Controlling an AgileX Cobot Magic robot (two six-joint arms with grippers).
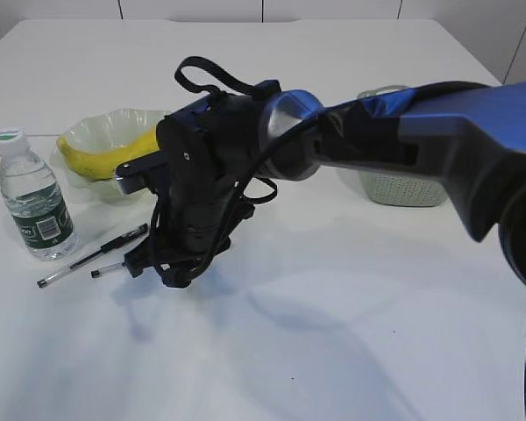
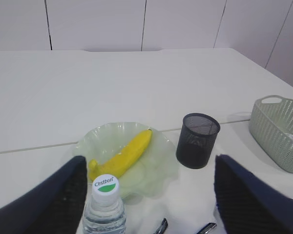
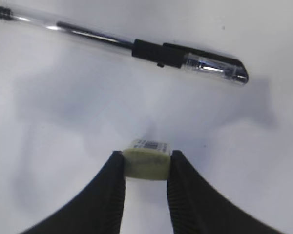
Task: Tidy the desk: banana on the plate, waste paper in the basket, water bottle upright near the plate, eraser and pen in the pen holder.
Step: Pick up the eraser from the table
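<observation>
Spreading wide and plain: white desk (image 2: 136,83). Sitting at right: sage green basket (image 2: 278,134). Cradling the banana (image 2: 124,153): wavy pale green plate (image 2: 158,168). Standing upright beside it: water bottle (image 1: 35,197). Hovering with fingers wide apart, holding nothing: left gripper (image 2: 149,195). Standing near the plate: black mesh pen holder (image 2: 198,140). Lying just beyond the eraser: clear pen (image 3: 122,44). Pinching the pale yellow eraser (image 3: 145,163) between narrow fingers: right gripper (image 3: 145,168).

White panelled wall (image 2: 136,24) behind the desk, dark vertical seams between panels, perhaps cabinet doors

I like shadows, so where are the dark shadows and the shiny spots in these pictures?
Exterior view: the right arm casts soft grey shadows on the desk. Right wrist view: a faint shadow under the pen, glints on its clear barrel. Left wrist view: even light, little glare.
</observation>
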